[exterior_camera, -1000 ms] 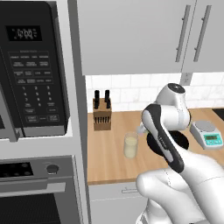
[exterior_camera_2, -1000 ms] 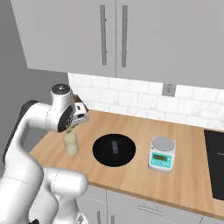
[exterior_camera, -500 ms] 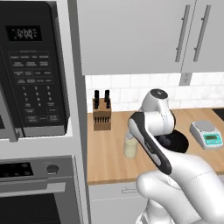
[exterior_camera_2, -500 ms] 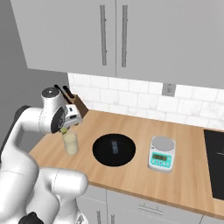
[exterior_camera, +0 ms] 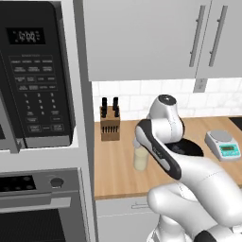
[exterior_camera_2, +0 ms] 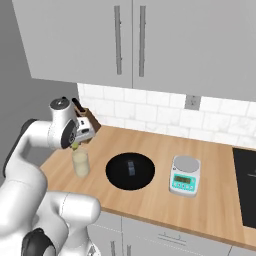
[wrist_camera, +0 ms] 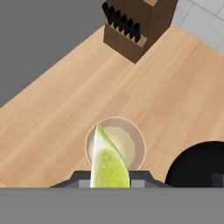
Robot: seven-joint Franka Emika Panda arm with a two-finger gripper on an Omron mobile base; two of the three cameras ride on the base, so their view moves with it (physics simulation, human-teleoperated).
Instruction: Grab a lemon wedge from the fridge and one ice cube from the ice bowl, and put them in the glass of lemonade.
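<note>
Lemon wedge [wrist_camera: 107, 164] sits clenched in the jaws, seemingly right above the glass of lemonade [wrist_camera: 115, 144]; next they need only let go.

I see even, bright, diffuse rendered light, with no glare. No shadow shows under the knife block [exterior_camera: 110, 126]. Hand view is slightly soft; edges show no distortion at any clock position.

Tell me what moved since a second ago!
The arm shifted only slightly, keeping the end effector just above the glass of lemonade. It stays shut on the lemon wedge the whole time. The ice bowl, scale and knife block stayed where they were.
</note>
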